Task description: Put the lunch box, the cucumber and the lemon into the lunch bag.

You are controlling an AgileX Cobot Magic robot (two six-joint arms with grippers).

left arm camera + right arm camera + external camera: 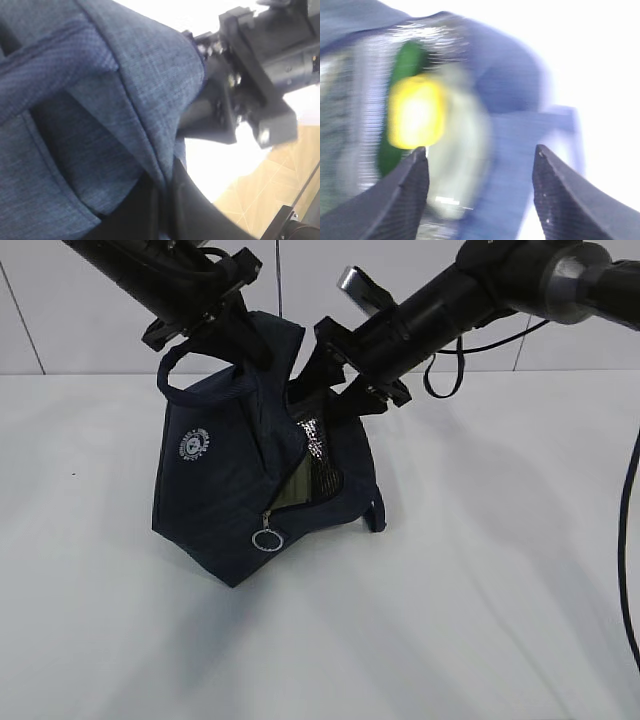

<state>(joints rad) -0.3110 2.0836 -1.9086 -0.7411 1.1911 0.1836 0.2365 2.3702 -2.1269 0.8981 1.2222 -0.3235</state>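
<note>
In the right wrist view, the right gripper (480, 192) spreads its dark jaws wide and empty at the bottom of the frame. Beyond, at centre left inside the dark navy fabric lunch bag (215, 510), the small yellow lemon (416, 118) lies against the dark green cucumber (406, 65) and the pale sage-lidded lunch box (462, 150). At upper left of the exterior view, the left gripper (215, 325) pinches the bag's top fabric.

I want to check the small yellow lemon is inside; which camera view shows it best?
The right wrist view: the small yellow lemon lies, blurred, inside the dark navy fabric bag. The exterior and left wrist views show only the bag's fabric, no lemon.
</note>
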